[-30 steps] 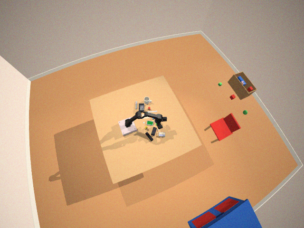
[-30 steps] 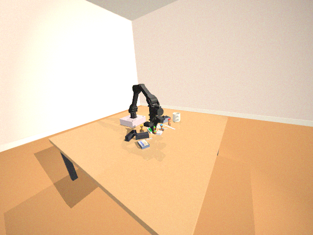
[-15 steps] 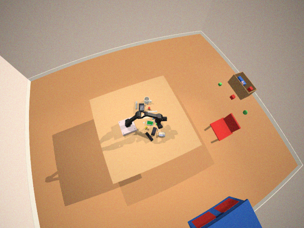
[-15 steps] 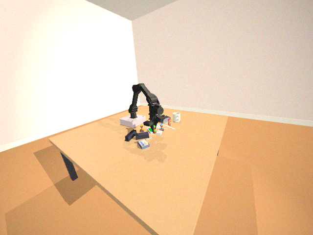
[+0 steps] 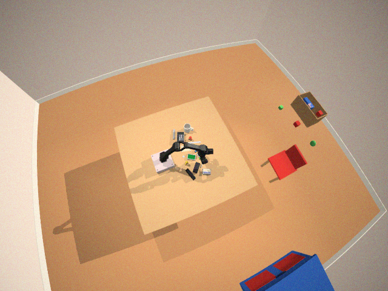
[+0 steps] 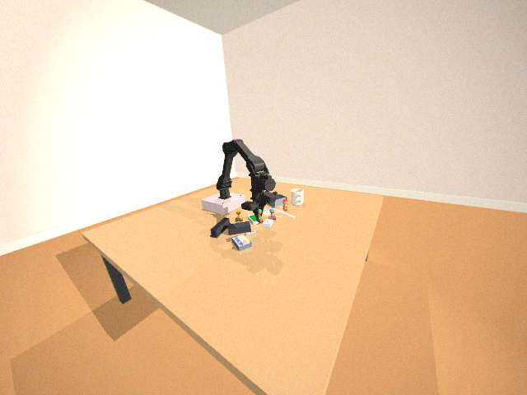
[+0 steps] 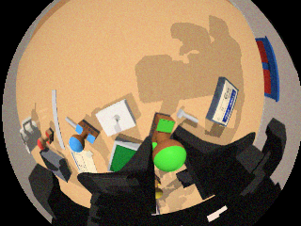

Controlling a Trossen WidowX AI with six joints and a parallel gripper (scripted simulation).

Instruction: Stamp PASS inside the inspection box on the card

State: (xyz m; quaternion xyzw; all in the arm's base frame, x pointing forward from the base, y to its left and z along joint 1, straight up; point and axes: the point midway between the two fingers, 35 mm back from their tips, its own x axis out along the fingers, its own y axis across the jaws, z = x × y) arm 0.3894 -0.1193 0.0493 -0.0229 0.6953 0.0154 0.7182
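The green-knobbed PASS stamp [image 7: 168, 153] is gripped upright in the clenched gripper [image 7: 165, 162], its handle standing vertical and its face turned down toward the bench [image 7: 94, 44]. The green ink pad [image 7: 126, 153] is seen just beside the stamp, to its left in the wrist view, while the white card [image 7: 117, 117] lies a little beyond the pad. The stamp's face appears to be carried just off the pad's edge, so a short sideways shift is judged necessary before a press.

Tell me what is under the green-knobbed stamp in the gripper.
The gripper holds the stamp. Just past it lie a green pad and bare table; the stamp's own face and the spot below are hidden.
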